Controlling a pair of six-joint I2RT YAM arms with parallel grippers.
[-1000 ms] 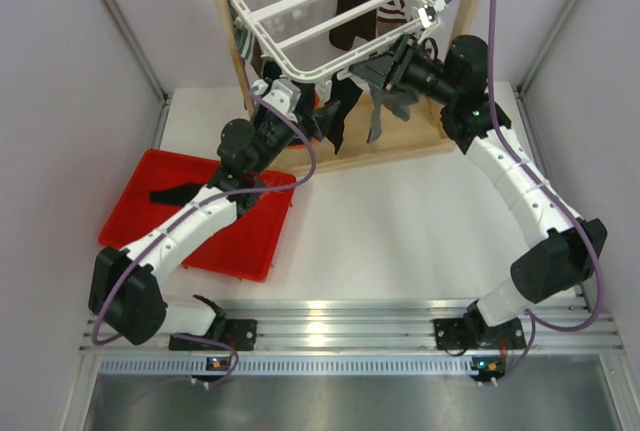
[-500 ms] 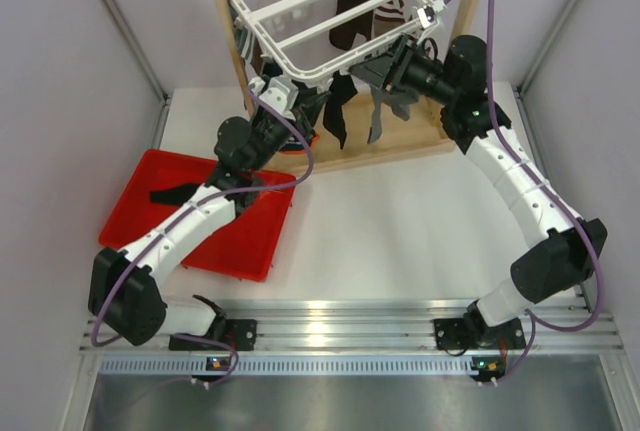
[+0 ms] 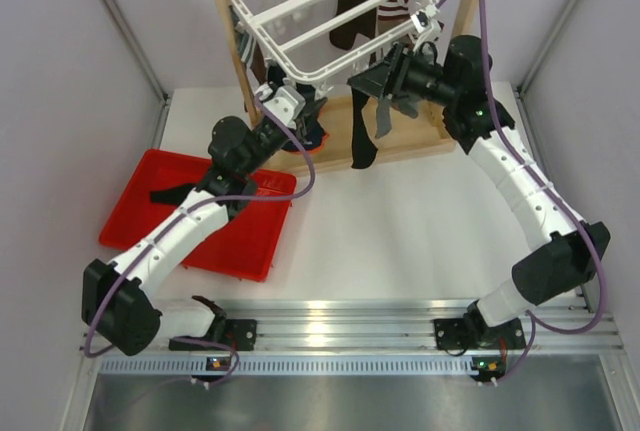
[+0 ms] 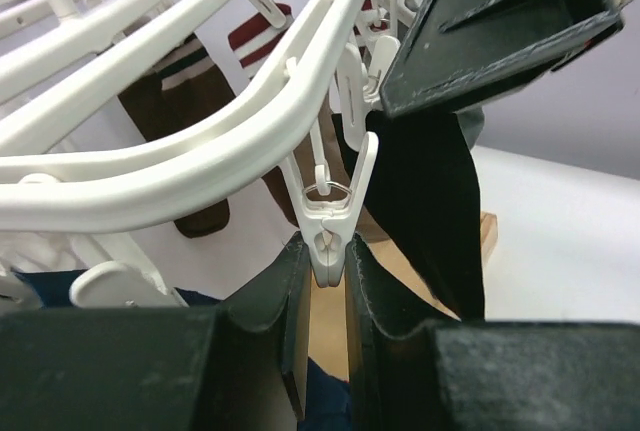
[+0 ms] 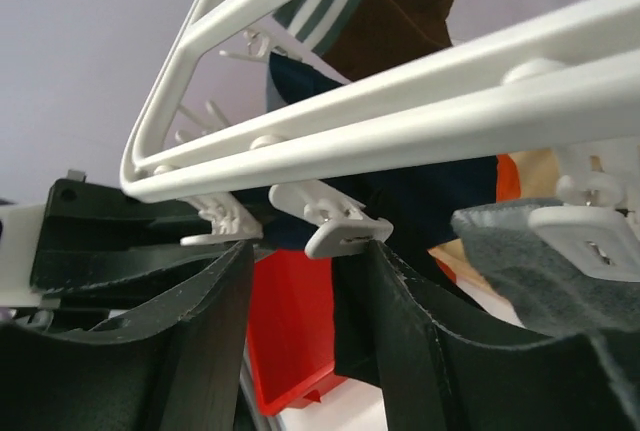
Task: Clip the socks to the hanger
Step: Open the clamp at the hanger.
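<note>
White tabletop (image 3: 400, 221), hanger (image 3: 340, 19) at the far side with brown striped socks (image 4: 190, 121) already up. Left hand (image 4: 326, 261) pinches a clip (image 4: 335, 213); right hand (image 5: 305, 271) sits half open by the black sock (image 3: 365, 136). A loose sock (image 3: 175, 194) waits in the red bin (image 3: 140, 226), so I'd say roughly midway.

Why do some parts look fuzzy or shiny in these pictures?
Top view: glare streaks the silver metal rail. Left wrist view: the black jaws blur up close, the white plastic clip between them is sharp. Right wrist view: the white plastic hanger looks slightly blurred.
</note>
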